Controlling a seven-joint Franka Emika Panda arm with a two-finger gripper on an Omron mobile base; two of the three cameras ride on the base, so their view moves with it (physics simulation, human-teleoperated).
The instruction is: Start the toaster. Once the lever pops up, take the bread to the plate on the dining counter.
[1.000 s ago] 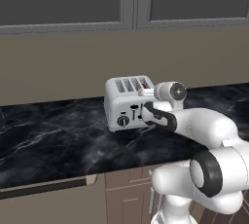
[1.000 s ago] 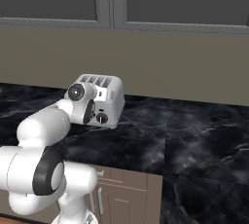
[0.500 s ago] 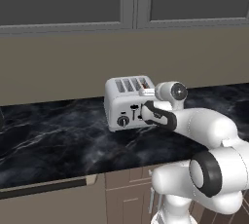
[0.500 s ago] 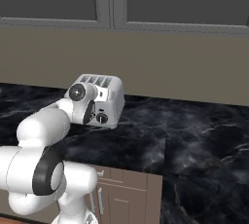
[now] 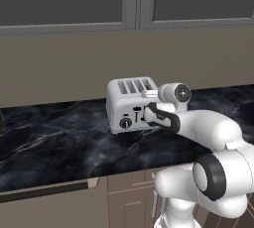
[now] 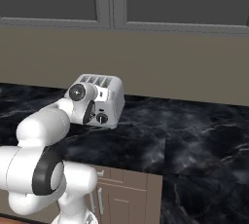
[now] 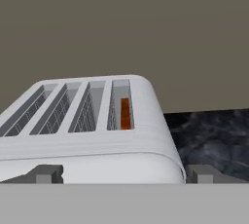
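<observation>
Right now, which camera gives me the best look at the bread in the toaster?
The hand view: it looks down into the toaster's slots, and the bread shows as an orange-brown strip in the slot furthest right. The left base view catches a small tan edge beside the arm; from the right base view I cannot make it out.

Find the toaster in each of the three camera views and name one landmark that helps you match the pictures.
Left base view: the toaster stands at centre on the black marble worktop, left of the arm.
Right base view: the toaster is left of centre, partly behind the arm.
Hand view: the toaster lies across the lower half, slots seen from above.
Shared landmark: the plain tan wall behind it.
</observation>
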